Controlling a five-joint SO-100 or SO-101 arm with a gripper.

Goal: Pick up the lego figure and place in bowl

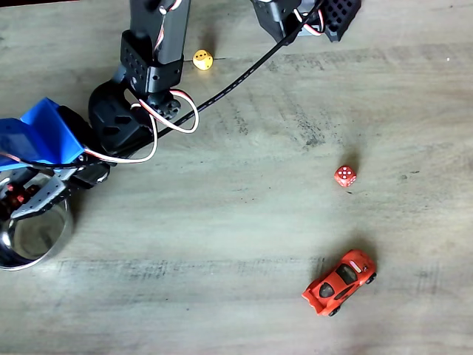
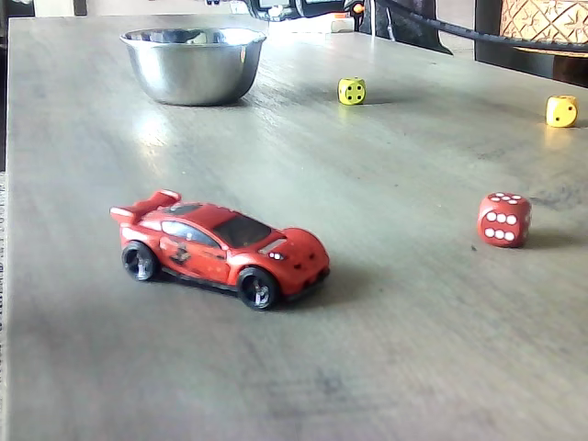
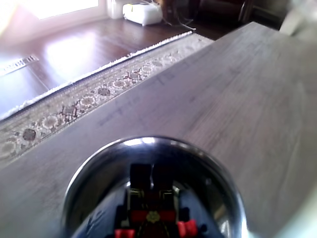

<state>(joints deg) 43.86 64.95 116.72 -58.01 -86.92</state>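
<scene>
The lego figure [image 3: 150, 214] shows at the bottom of the wrist view, black legs and red torso, right over the inside of the silver bowl [image 3: 148, 142]. In a fixed view my gripper [image 1: 20, 198], with its blue housing, hangs over the bowl [image 1: 63, 228] at the lower left, and red bits of the lego figure [image 1: 12, 195] show between the jaws. The gripper looks shut on the figure. In the low fixed view the bowl [image 2: 193, 73] stands at the far left of the table.
A red-orange toy car [image 1: 340, 282] [image 2: 220, 243] and a red die [image 1: 344, 176] [image 2: 503, 219] lie to the right. A yellow die [image 1: 202, 59] sits by the arm base, and a yellow-green die [image 2: 351, 90] lies near the bowl. The table edge runs just beyond the bowl.
</scene>
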